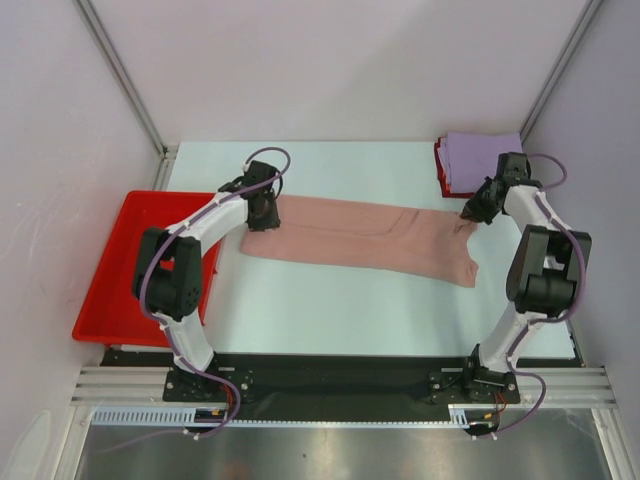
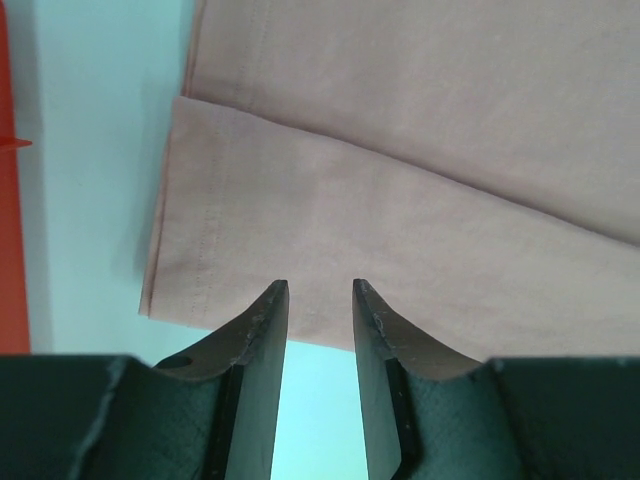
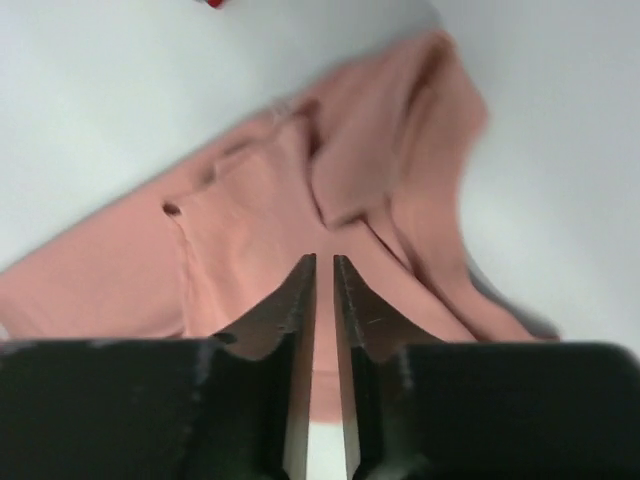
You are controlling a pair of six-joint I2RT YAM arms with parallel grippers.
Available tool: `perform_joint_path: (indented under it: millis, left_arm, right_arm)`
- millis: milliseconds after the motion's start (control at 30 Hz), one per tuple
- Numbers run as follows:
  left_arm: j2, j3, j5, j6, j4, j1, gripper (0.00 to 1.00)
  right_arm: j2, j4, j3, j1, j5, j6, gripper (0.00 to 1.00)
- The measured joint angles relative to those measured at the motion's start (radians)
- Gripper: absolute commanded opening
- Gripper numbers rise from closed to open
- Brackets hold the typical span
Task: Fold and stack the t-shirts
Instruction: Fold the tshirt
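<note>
The dusty-pink t-shirt (image 1: 360, 235) lies folded into a long strip across the middle of the table, plain side up. My left gripper (image 1: 262, 215) hovers over its left end. In the left wrist view the gripper (image 2: 320, 285) is open, with its tips just over the shirt's near edge (image 2: 420, 150). My right gripper (image 1: 468, 213) is at the shirt's right end. In the right wrist view it (image 3: 324, 258) is closed to a narrow slit above bunched pink cloth (image 3: 250, 230). A folded lavender t-shirt (image 1: 482, 160) lies on a folded red one (image 1: 441, 172) at the back right.
The red plastic tray (image 1: 125, 260) sits off the table's left edge, beside the left arm; its rim shows in the left wrist view (image 2: 10, 200). Enclosure walls and metal posts stand behind and on both sides.
</note>
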Motion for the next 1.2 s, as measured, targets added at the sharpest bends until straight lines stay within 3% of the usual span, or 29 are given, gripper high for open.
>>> perform_joint_path:
  millis: [100, 800, 967, 1067, 1200]
  left_arm:
    - [0.0, -0.014, 0.005, 0.0, 0.016, -0.003, 0.38]
    - [0.0, 0.0, 0.01, 0.032, 0.014, -0.003, 0.39]
    - [0.012, 0.045, 0.027, 0.069, 0.011, -0.003, 0.39]
    - [0.034, 0.08, 0.053, 0.107, 0.024, -0.003, 0.39]
    - [0.092, 0.134, 0.054, 0.14, 0.026, -0.002, 0.36]
  right_arm:
    - [0.106, 0.04, 0.039, 0.011, -0.068, 0.019, 0.0]
    - [0.21, 0.102, -0.006, -0.021, -0.063, 0.017, 0.0]
    - [0.206, 0.025, 0.048, -0.003, -0.023, -0.01, 0.15]
    - [0.178, -0.043, 0.095, 0.018, 0.018, -0.036, 0.39]
    - [0.094, -0.129, 0.153, 0.084, 0.075, -0.075, 0.48]
